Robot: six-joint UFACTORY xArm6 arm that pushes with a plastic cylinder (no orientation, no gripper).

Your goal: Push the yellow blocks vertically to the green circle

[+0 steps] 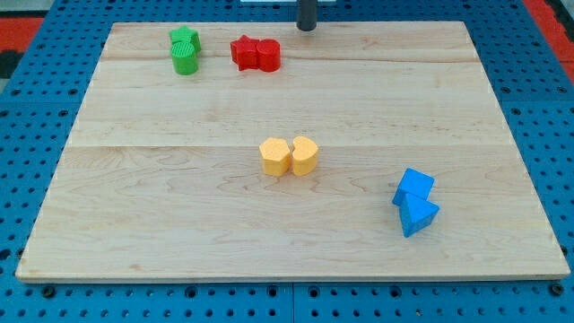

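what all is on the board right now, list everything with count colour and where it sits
green blocks: two, green, touching, near the view's top left; the upper one looks like a star, the lower one rounded
red blocks: two, red, touching, at the view's top, right of the green pair
yellow blocks: two, yellow, side by side, mid-board
blue blocks: two, blue, angular, touching, at the view's lower right
wooden board: one, pale wood, on blue pegboard
my tip: one, dark rod, at the view's top edge, right of the red blocks, touching no block

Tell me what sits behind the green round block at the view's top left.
A green star-shaped block stands right behind the green round block, touching it; the cylinder hides the star's lower part. Beyond them is only the wooden board. My tip is far to the view's right.
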